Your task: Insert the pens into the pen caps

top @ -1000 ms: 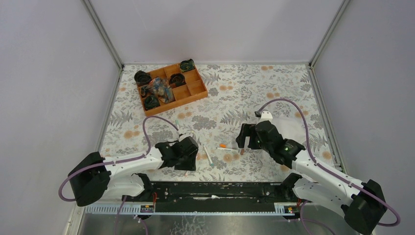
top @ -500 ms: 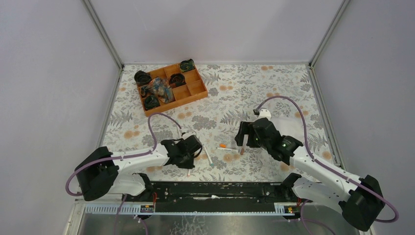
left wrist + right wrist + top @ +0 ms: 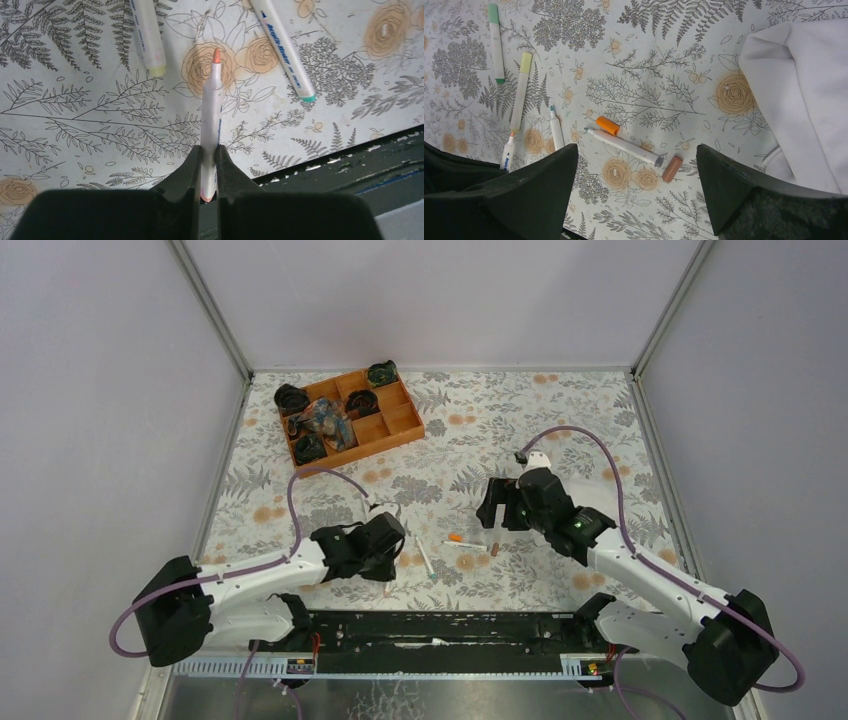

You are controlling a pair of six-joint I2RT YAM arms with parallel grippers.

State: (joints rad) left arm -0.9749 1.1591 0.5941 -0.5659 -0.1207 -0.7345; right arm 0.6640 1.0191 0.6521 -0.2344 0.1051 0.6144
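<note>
My left gripper [image 3: 209, 150] is shut on a white pen [image 3: 211, 110] with an orange tip, which points away from the jaws just above the cloth. Two more pens lie beyond it, one with a yellowish end [image 3: 147, 35] and one with a teal end [image 3: 285, 50]. In the top view this gripper [image 3: 388, 565] is near the table's front edge. My right gripper [image 3: 636, 175] hangs open above an uncapped pen [image 3: 624, 146], an orange pen cap [image 3: 607, 125] and a brown pen cap [image 3: 672, 168]. All three lie flat on the cloth between the jaws.
A crumpled white cloth lies to the right of the right gripper. An orange compartment tray [image 3: 391, 428] with dark items stands at the back left. The black base rail [image 3: 450, 625] runs along the front edge. A floral cloth [image 3: 560, 420] covers the table.
The left gripper has closed on the orange-tipped pen and shifted a little. The right gripper has moved slightly away from the front edge, still open.
</note>
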